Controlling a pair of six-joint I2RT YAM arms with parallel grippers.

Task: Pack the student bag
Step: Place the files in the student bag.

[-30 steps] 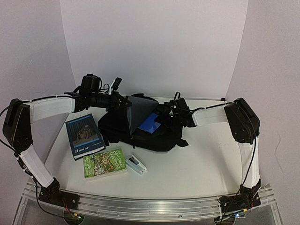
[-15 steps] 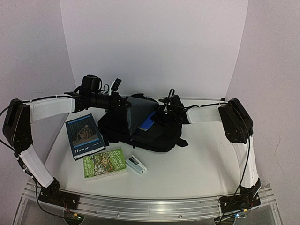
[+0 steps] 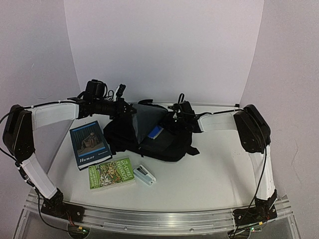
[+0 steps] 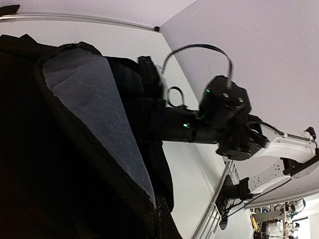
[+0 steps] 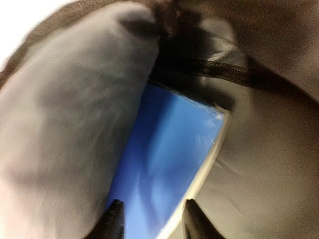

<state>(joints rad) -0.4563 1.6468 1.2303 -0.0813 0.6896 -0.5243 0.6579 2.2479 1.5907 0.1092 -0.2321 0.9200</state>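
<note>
The student bag (image 3: 149,142), a black backpack, lies at the back middle of the table. My left gripper (image 3: 126,110) is shut on the bag's upper flap and holds it raised, baring the grey lining (image 3: 145,122) (image 4: 94,109). Black fabric (image 4: 55,189) hides its fingers in the left wrist view. A blue book (image 3: 155,132) (image 5: 169,149) sits inside the mouth, mostly covered. My right gripper (image 3: 173,121) (image 5: 153,219) is at the mouth, jaws apart, with the book's near end between the fingertips (image 5: 115,219).
A dark blue book titled Humor (image 3: 89,144) lies left of the bag. A green book (image 3: 111,173) and a small white and black device (image 3: 145,175) lie in front of it. A metal rail (image 3: 159,216) runs along the near edge.
My right gripper has moved left, deeper into the bag's mouth. The blue book has slid further in and shows less. The raised flap has sagged a little; the left arm has barely moved.
</note>
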